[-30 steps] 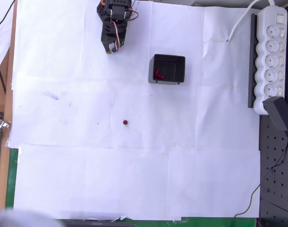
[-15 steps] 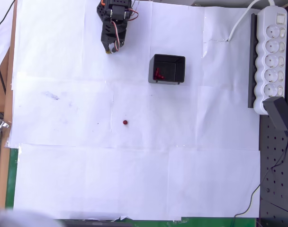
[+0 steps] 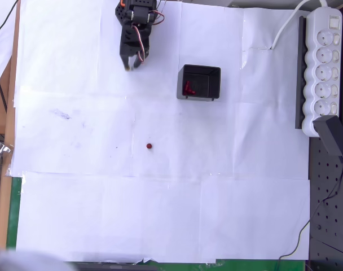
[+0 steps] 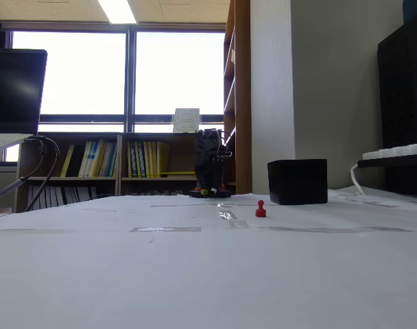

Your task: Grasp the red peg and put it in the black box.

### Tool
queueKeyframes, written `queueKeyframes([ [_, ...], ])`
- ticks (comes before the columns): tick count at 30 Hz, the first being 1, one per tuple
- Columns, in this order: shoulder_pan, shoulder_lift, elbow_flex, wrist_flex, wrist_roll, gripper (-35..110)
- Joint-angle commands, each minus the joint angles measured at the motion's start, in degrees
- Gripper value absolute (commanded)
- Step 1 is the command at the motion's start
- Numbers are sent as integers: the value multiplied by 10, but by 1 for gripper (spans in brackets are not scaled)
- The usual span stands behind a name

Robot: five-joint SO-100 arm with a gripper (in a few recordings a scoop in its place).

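On the paper, the red peg [image 3: 149,146] stands (upright) well apart from the gripper [image 3: 128,66].

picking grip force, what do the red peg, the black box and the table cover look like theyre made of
Red peg: probably plastic, given its even solid red and moulded knob-on-base shape; too small to be sure.
Black box: looks like matte plastic or similar, with thick dark grey walls, uniform colour and no glare.
Table cover: white paper sheets, with visible seams, taped joints and slight wrinkles.
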Motion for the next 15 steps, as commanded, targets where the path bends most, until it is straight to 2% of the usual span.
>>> queueKeyframes([
  [1,6,84,54,-80,-30,0],
  [5,0,184,185,-104,26,0],
  [9,17,279,300,-105,8,0],
  [15,32,460,398,-212,11,1],
])
